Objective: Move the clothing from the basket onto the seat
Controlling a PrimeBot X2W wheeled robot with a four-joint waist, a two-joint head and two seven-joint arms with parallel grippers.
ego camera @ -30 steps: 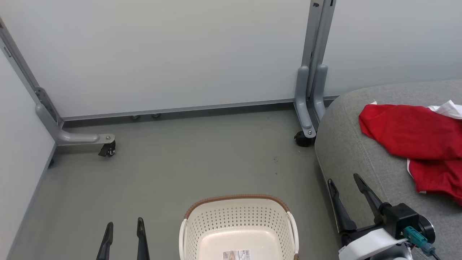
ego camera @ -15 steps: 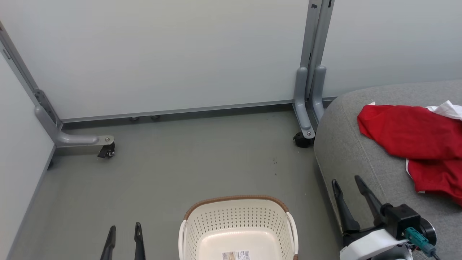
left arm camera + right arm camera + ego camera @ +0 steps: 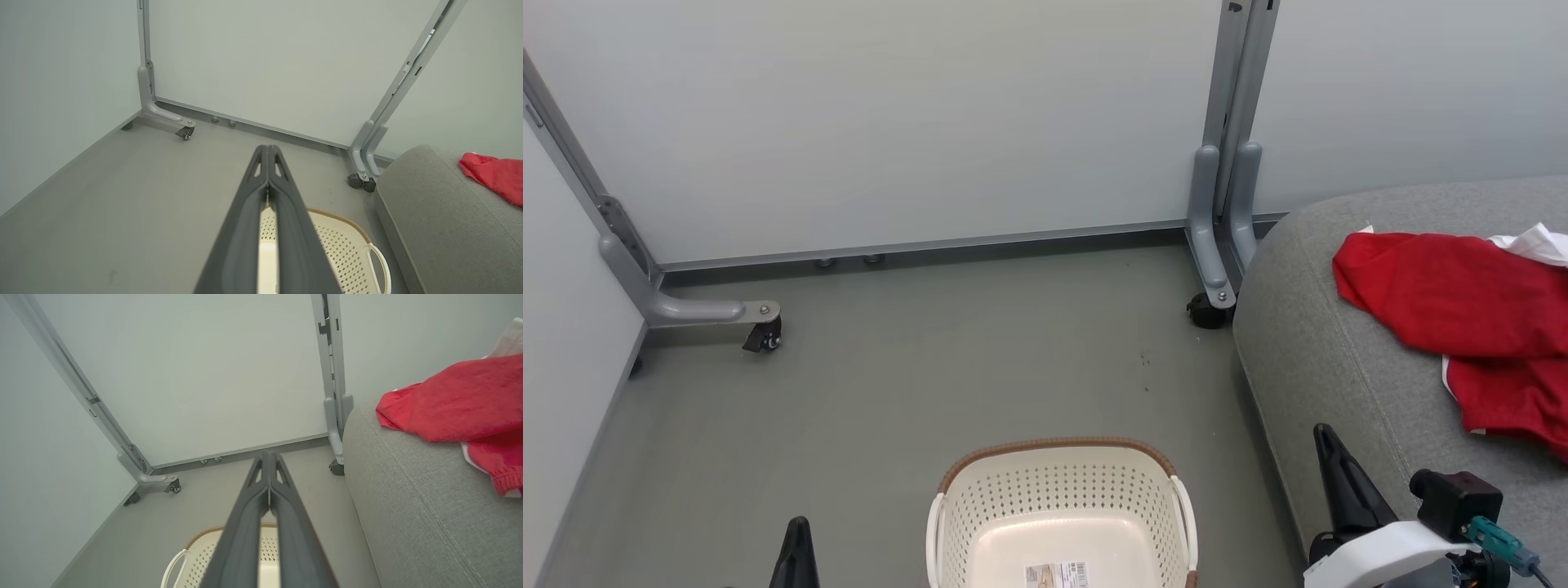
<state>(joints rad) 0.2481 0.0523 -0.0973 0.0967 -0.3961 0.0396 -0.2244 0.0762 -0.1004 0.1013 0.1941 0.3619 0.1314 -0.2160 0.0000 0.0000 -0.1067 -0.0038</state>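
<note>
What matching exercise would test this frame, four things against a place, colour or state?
Column one:
1. clothing
2. basket
3. left gripper
4. seat

Column two:
A. shut, holding nothing
B. cream, standing on the floor
C. red, lying on the grey cushion
D. grey, to the right of the basket

Pairs: 1-C, 2-B, 3-A, 4-D

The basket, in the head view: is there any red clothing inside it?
No, the basket shows a bare inside apart from a paper label, and the red clothing lies on the grey seat.
</note>
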